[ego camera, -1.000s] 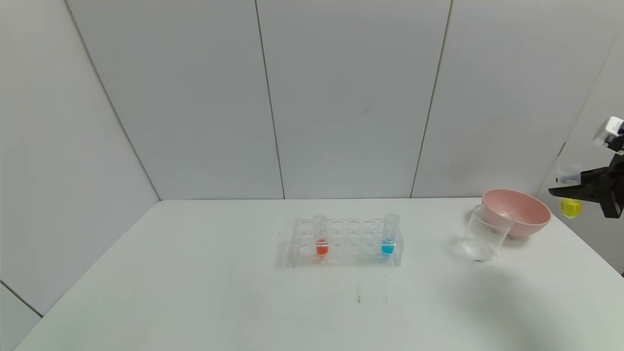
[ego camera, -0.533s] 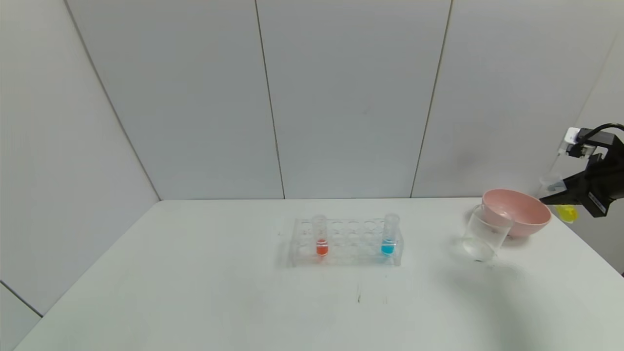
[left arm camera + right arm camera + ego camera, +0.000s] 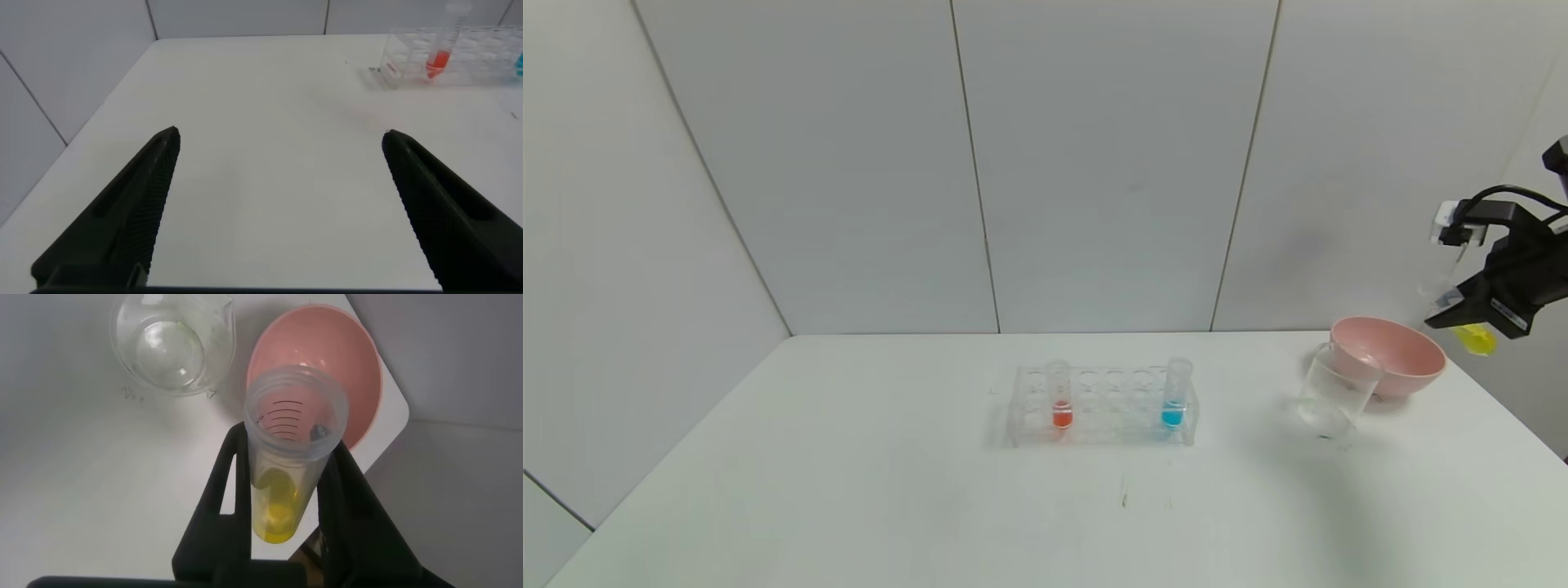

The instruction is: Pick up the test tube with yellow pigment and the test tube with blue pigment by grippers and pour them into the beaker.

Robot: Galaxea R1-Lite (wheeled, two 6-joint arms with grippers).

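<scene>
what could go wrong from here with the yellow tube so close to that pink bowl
The right gripper holds the test tube with yellow pigment tilted, out past the pink bowl, not over the beaker. Tipped further here, the liquid could land in the bowl or off the table. On the way across, the tube might clip the bowl's rim.
</scene>
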